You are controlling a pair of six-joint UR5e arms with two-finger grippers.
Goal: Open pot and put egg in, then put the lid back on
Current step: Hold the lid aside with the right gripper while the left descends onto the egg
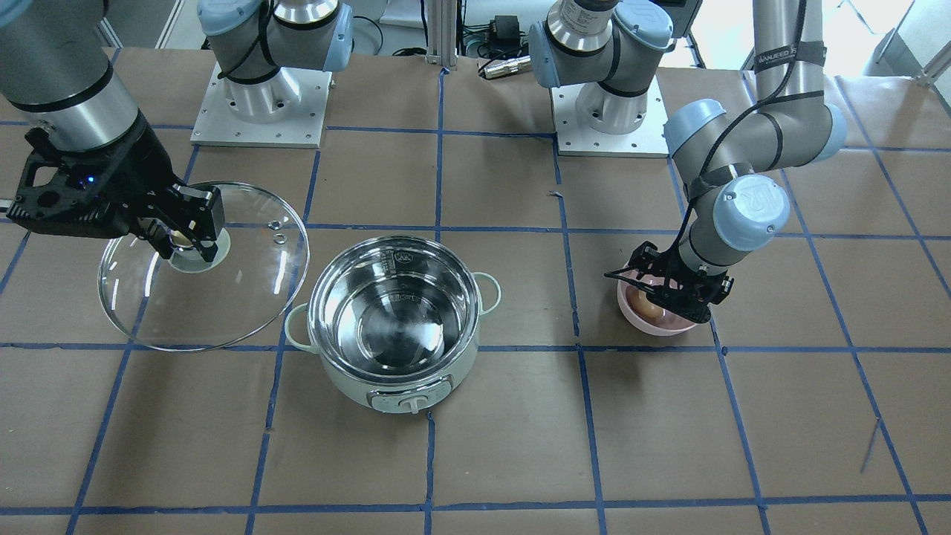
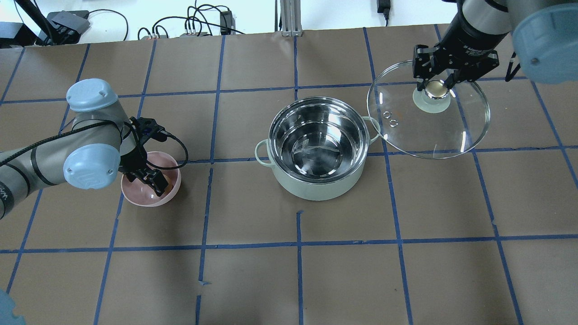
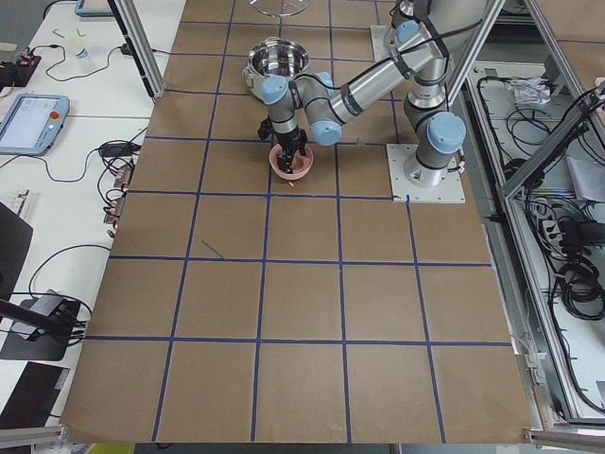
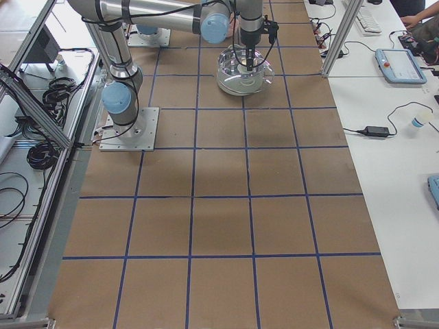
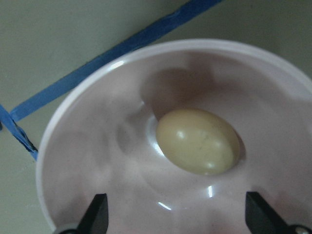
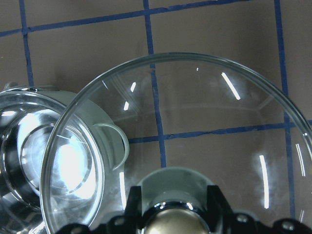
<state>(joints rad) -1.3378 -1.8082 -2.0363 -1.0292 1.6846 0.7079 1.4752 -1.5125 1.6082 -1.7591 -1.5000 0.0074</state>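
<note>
overhead view, l to r. the left gripper [image 2: 151, 177] sits down inside the pink bowl [image 2: 174, 192] on the table's left part, jaws apart, gripping nothing. wrist cam: its fingertips [image 5: 97, 217] stand wide to either side. the egg [image 5: 198, 141] lies on its side on the bowl's bottom, btwn & ahead of them, untouched.

ctr: the pot [image 2: 316, 189] stands upright on the brown paper table [image 2: 253, 280], uncovered, bare shiny steel inside. loop handles left & right; per the front cam the dial [image 1: 412, 401] is on the side away from the robot.

right: the right gripper [image 2: 435, 83] is clamped on the knob [image 2: 432, 90] of the lid [image 2: 433, 131], carrying it knob-up just beside the pot. the lid's rim overlaps the pot's right handle here. right wrist cam shows that handle thru the glass, so the lid is above it. steam holes [image 2: 389, 121] are on the pot side.
</note>
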